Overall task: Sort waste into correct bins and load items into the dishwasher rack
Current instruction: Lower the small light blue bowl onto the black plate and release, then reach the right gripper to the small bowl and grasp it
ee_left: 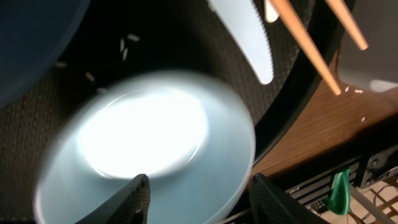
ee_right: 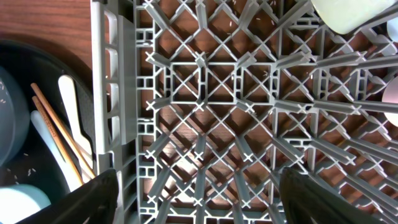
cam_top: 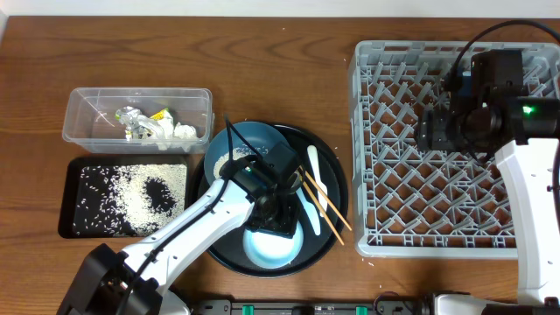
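Clear plastic for the sorted waste: snack packet point(cam_top: 160, 114) and tissue point(cam_top: 179, 131) in the tub point(cam_top: 79, 105), up and left of the left gripper point(cam_top: 282, 223); rice on the black tray point(cam_top: 68, 206) to its left. Looks roughly half done. Left to load: pale-green bowl point(ee_left: 155, 143), directly under its part-open jaws, contact unclear; blue bowl point(cam_top: 254, 140) behind; spoon point(cam_top: 313, 171) and chopsticks point(cam_top: 325, 203) just right. Right gripper point(ee_right: 205, 199) wide, empty, over the rack point(ee_right: 118, 93), pale cup point(ee_right: 348, 12) ahead.

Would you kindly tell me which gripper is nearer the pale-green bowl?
Left. The left gripper is open right above the bowl, its fingers either side of the near rim. The right gripper hangs open over the rack, well away.
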Controlling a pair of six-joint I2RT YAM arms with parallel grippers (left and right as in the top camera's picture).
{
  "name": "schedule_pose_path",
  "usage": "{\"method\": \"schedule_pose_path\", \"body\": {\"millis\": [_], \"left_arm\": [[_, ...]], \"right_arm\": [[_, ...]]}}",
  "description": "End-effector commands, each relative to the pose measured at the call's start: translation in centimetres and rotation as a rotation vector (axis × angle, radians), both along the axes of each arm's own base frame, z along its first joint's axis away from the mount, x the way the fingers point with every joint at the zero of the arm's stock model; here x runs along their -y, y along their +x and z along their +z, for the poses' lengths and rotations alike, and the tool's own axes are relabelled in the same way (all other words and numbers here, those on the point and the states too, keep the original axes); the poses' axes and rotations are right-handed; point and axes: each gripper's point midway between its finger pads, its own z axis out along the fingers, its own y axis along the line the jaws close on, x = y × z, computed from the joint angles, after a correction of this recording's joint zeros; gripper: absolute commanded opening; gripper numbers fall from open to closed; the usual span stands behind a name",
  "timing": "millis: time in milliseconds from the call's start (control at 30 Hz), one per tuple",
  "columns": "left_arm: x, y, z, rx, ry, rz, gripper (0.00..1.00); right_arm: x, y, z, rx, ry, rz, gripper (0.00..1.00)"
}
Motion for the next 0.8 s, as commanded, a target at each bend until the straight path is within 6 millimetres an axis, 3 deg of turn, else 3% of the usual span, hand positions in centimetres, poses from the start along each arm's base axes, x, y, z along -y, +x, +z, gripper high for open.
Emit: {"method": "schedule_pose_path", "body": {"millis": [0, 100, 200, 300, 500, 567, 767], "left_arm": [[-0.1, 0.8, 1.4, 0.034, -0.007, 0.016, 0.53], [-0.9, 1.9, 3.3, 0.086, -0.022, 0.054, 0.53], [-3.1, 3.4, 5.2, 0.172, -0.003, 0.123, 0.53], [-6.5, 4.6, 7.0, 0.261, 0.038, 0.223, 0.55], [-14.5, 5.6, 9.6, 0.369, 0.144, 0.479, 0.70], [-17.3, 5.7, 10.0, 0.384, 0.187, 0.580, 0.73], [-22.4, 5.7, 10.0, 0.362, 0.236, 0.799, 0.76]], "right_arm": [[0.1, -0.2, 0.2, 0.001, -0.003, -0.009, 0.84], [-0.6, -0.2, 0.2, 0.003, 0.027, 0.044, 0.87], [-2.5, -0.3, 0.5, 0.016, 0.099, 0.155, 0.88], [-4.4, -0.5, 0.9, 0.031, 0.165, 0.242, 0.88], [-9.4, -0.9, 1.5, 0.064, 0.204, 0.409, 0.90], [-11.8, -1.5, 1.6, 0.068, 0.208, 0.486, 0.93], [-17.9, -4.5, 1.1, 0.033, 0.215, 0.685, 0.96]]}}
